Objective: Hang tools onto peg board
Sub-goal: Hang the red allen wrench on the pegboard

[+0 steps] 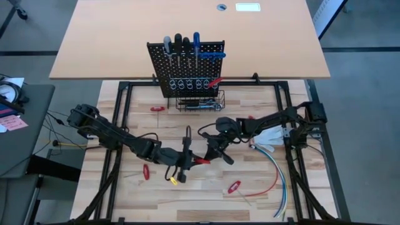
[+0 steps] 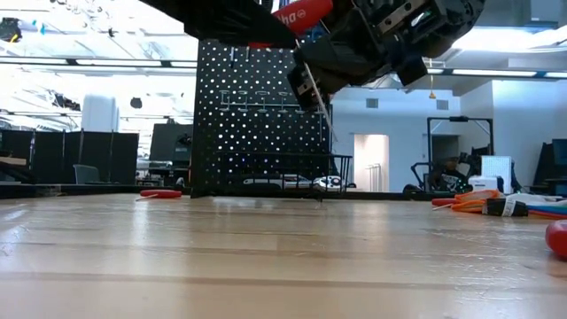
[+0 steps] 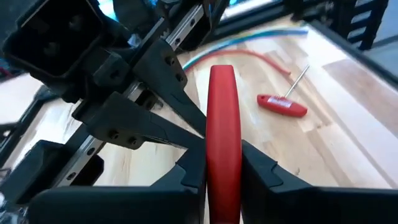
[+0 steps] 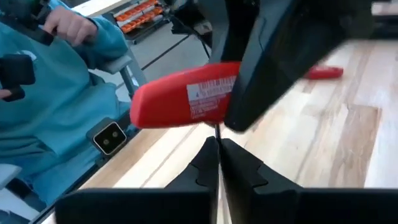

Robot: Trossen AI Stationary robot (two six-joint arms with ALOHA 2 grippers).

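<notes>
A red-handled tool point(image 1: 201, 160) with a thin metal shaft hangs above the middle of the table, between my two grippers. My left gripper point(image 3: 222, 165) is shut on its red handle. My right gripper point(image 4: 217, 149) is shut on its shaft. In the low view the handle point(image 2: 301, 13) is up high and the shaft point(image 2: 317, 102) slants down, clear of the tabletop. The peg board point(image 1: 185, 69) stands upright at the far middle, with several screwdrivers hung along its top and a wire basket point(image 1: 200, 102) at its foot. My left gripper pinches the red handle point(image 3: 222, 134) between its two fingers, one on each side. The fingers come from the table's left, slanting a little down, and lie along the handle, which sticks out past their tips. The tool is lifted clear. My right gripper pinches the thin shaft point(image 4: 217, 132) between its fingertips, just below the red handle point(image 4: 186, 102). The fingers come from the table's right, slanting a little down, and lie across the shaft. The labelled handle lies level above them.
More red-handled tools lie on the table at the far left point(image 1: 157, 108), near left point(image 1: 146, 171) and near right point(image 1: 234, 186). Red, blue and white cables point(image 1: 275, 169) curve along the right side. A person in a teal sleeve point(image 4: 56, 93) is beyond the table.
</notes>
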